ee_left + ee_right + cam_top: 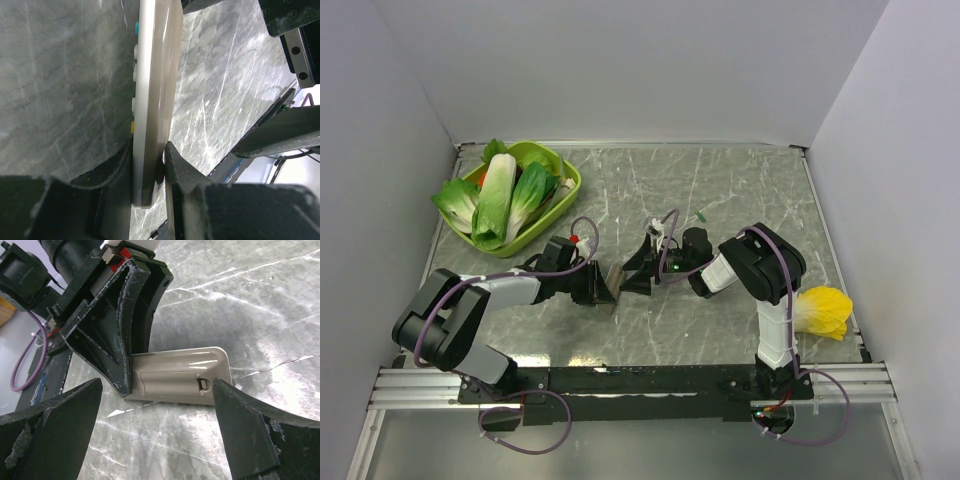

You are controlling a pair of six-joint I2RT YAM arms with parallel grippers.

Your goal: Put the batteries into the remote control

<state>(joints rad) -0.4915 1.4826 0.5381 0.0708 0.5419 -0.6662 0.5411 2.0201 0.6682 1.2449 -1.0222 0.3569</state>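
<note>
Behind the left gripper (pixel 125 380), the remote control (pixel 180 382) end hides.

So the slim grey-backed plastic remote control (pixel 180 382) is near the middle of the grey marbled stone counter (pixel 740 180), up on its long edge. One end is pinched in the left arm's black two-finger gripper (pixel 150 165), a finger on each face. Can't tell if the bottom edge touches the counter.

The right arm's black two-finger gripper (pixel 638 272) is just right of it, facing the remote's back panel and not touching it.

In the far-left corner, a lime-green plastic bowl (pixel 565 190) has leafy green-and-white bok choy (pixel 505 195) piled in it. One tiny green stick-like battery (pixel 702 215) lies behind the right gripper, well apart from the remote. A yellow leafy vegetable (pixel 825 310) lies at the right edge, beside the right arm.
</note>
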